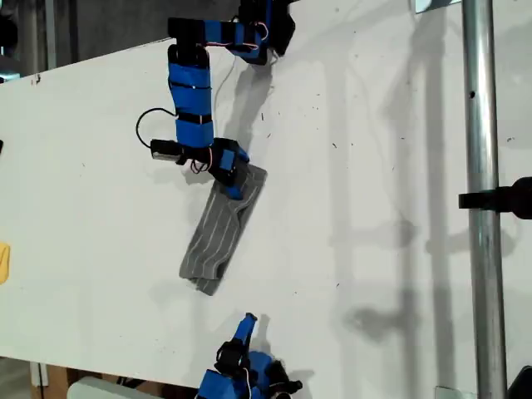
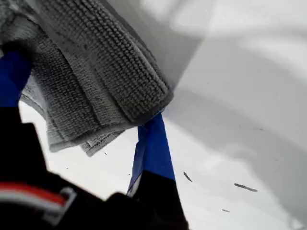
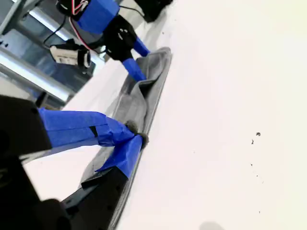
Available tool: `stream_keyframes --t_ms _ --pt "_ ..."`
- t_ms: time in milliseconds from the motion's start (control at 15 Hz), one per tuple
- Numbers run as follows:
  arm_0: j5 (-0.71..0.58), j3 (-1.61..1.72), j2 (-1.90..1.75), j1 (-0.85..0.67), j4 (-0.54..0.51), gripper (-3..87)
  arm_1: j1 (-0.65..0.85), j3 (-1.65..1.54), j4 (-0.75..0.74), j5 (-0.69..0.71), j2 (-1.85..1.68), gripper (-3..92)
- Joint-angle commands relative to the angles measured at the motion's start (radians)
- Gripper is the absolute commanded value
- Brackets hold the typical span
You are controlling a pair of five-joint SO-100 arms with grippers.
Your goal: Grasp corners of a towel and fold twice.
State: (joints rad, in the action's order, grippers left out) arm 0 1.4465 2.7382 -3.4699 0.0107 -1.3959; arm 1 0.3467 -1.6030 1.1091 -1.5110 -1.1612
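Observation:
The grey striped towel lies folded into a narrow strip on the white table, running from the middle toward the near edge in the exterior view. My first gripper sits on the strip's far end, and its blue fingers are shut on the thick layers of the towel there. My second gripper is by the near table edge, apart from the strip's near end. Its taped fingertips meet with nothing between them, pointing along the towel toward the first gripper.
A metal pole with a black clamp stands at the exterior view's right. A yellow object shows at that view's left edge. The first arm's base is at the far table edge, with a black cable looping beside the arm.

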Motion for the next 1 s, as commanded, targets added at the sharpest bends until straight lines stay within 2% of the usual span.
stream_keyframes --t_ms 0,133,200,333,467,600,667,800,867,933 --pt "0.0 -0.014 -0.006 0.026 0.003 -2.6 0.069 0.041 -0.032 0.018 0.011 22.0" --pt "-0.006 -0.014 -0.006 0.032 0.005 -2.6 0.087 0.02 -0.067 0.018 0.002 10.3" --pt "-0.008 -0.014 -0.006 0.034 0.005 -2.6 0.098 -0.043 -0.127 0.014 -0.04 7.6" --pt "-0.011 -0.017 -0.006 0.04 0.005 -2.6 0.129 -0.207 -0.249 0.018 -0.163 4.1" --pt "-0.012 -0.018 -0.006 0.041 0.005 -2.6 0.138 -0.376 -0.245 0.052 -0.388 3.5" --pt "-0.015 -0.018 -0.006 0.041 0.006 -2.6 0.078 -0.46 0.025 0.043 -0.75 3.4" --pt "-0.015 -0.017 -0.006 0.041 0.008 -2.6 0.029 -0.469 0.192 0.017 -0.951 -0.2" --pt "-0.017 -0.017 -0.006 0.044 0.009 -2.6 -0.089 -0.43 0.492 -0.101 -1.235 -0.2" --pt "-0.012 -0.012 -0.006 0.048 0.009 -2.6 -0.123 -0.353 0.581 -0.129 -1.272 -0.2" --pt "-0.012 -0.005 -0.006 0.049 0.011 -2.6 -0.11 -0.394 0.511 -0.08 -1.256 -0.2"
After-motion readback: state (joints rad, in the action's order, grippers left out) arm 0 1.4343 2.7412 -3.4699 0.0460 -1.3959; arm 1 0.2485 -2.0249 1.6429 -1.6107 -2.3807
